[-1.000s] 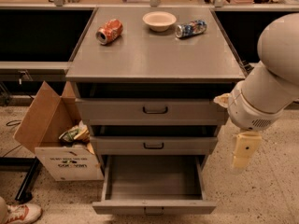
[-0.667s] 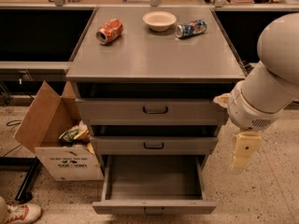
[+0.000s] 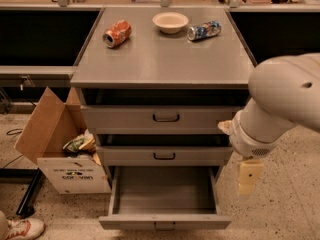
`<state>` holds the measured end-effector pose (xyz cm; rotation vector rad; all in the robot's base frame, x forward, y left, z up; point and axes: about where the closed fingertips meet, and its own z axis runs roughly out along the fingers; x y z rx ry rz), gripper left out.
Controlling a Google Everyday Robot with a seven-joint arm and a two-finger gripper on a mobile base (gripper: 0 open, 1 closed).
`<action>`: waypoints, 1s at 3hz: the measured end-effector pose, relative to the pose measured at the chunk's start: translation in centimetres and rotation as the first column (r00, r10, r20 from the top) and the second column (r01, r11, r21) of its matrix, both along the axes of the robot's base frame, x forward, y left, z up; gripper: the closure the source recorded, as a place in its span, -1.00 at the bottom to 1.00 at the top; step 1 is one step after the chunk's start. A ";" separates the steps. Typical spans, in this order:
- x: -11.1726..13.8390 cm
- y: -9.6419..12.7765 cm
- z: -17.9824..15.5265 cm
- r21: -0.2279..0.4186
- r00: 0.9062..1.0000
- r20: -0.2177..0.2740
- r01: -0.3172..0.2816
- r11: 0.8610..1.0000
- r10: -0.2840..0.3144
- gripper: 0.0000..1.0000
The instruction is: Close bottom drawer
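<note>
Claw [image 3: 249, 178] right of open bottom drawer [image 3: 164, 221], cardboard box [image 3: 75, 174] left

Speckled floor [image 3: 292, 209], warm light
Dark-fronted benches [image 3: 115, 3] line the back; an open cardboard box [image 3: 52, 139] stands left; the gripper [image 3: 249, 177] hangs low at right, above the floor.

Gripper [image 3: 249, 179] low at right, downward beneath white arm [image 3: 280, 104].

Warm, dim light from above.
Your cabinet top [image 3: 165, 59] shows soft sheen; drawer gaps [image 3: 165, 97] lie in shadow; the gripper [image 3: 249, 178] hangs lit, right of the bottom drawer [image 3: 165, 193].
</note>
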<state>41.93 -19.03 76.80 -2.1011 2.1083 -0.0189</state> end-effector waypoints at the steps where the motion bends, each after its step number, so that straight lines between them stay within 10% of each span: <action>1: -1.4 0.2 -9.9 0.006 0.992 -0.107 -0.061 0.998 0.061 -1.00; 3: -2.6 0.4 -16.9 0.028 0.974 -0.209 -0.085 0.996 0.089 -1.00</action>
